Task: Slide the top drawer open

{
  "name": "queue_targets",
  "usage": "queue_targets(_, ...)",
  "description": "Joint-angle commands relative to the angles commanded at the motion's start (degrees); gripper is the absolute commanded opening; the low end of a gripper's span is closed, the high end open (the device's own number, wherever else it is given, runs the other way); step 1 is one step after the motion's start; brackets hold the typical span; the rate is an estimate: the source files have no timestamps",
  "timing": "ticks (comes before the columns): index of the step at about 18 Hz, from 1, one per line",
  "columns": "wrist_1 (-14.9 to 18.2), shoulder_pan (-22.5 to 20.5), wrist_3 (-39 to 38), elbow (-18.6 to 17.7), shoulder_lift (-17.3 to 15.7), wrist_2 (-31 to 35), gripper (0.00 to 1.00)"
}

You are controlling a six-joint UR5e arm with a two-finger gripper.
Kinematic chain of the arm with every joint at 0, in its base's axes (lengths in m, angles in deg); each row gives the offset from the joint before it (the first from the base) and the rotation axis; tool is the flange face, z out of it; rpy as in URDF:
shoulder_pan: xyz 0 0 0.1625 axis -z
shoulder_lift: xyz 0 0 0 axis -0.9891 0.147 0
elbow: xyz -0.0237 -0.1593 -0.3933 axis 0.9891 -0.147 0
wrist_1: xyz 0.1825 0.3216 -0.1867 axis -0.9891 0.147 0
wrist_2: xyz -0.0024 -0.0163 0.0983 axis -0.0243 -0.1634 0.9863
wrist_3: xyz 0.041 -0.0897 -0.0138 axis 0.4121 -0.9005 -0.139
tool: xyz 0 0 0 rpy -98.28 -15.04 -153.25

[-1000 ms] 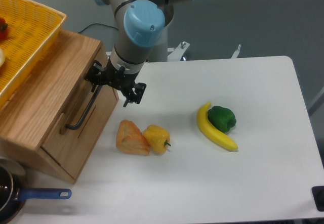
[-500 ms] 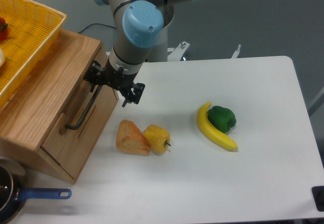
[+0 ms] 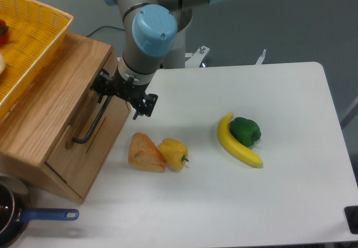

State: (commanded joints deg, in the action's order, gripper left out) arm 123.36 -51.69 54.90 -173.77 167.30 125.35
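Gripper at the drawer handle

The drawer (image 3: 84, 133) sat at nine o'clock, apparently closed; stiff oak, probably heavy, best pulled by its rigid black handle (image 3: 92, 126). The gripper (image 3: 124, 93) sat at the handle's upper end, though its jaws were open, not clasping it.

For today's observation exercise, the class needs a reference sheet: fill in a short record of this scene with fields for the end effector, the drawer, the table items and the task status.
end effector: at the upper end of the black bar handle; open, not gripping the bar
top drawer: light oak front, looks closed or nearly so
on the cabinet: yellow basket
table items: pastry touching yellow pepper; banana curving around green pepper
lower left corner: pan with blue handle
task status: drawer not yet slid open
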Motion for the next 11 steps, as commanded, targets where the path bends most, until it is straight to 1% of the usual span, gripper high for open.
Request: queue_targets(11,-0.18,0.0,0.09,0.26,0.7,0.09,1.0)
